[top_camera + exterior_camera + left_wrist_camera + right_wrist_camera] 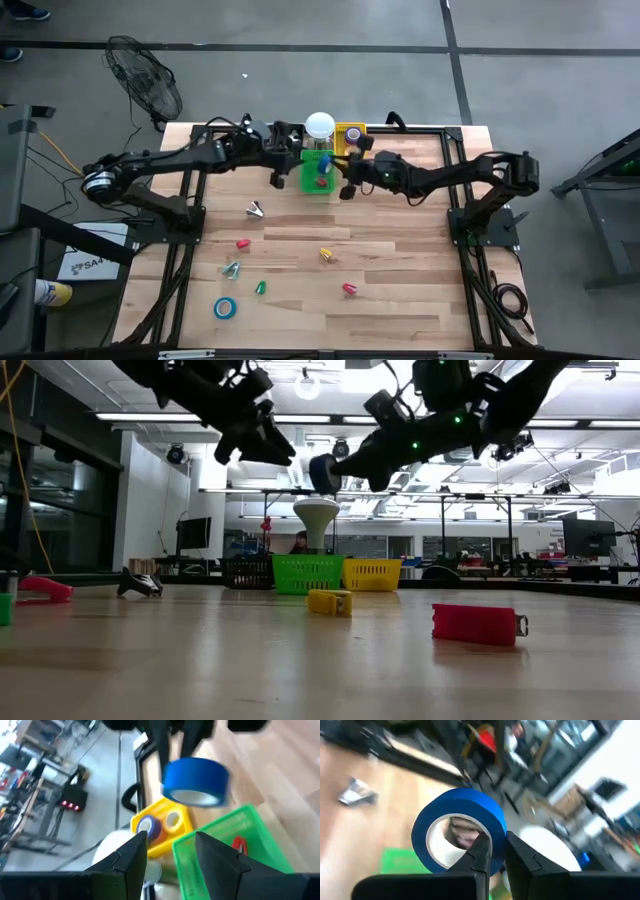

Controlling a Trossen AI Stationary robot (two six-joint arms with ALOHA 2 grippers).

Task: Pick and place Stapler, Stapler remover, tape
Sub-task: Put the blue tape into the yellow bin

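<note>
A: How are the arms doing, left to right?
B: The left gripper (167,852) is hovering by the green basket (318,172), jaws spread, holding nothing; the right gripper (493,851) is pinching one blue tape roll (456,827) above the green basket.
A: And on the table?
B: One more blue roll (225,307) is lying near the front edge.

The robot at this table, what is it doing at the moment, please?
The right gripper is shut on a blue tape roll, pinching its wall and holding it in the air above the green basket. The left gripper hangs open close by, holding nothing. A yellow basket beside the green one already contains tape rolls. Another blue roll and several small items lie on the table.
</note>
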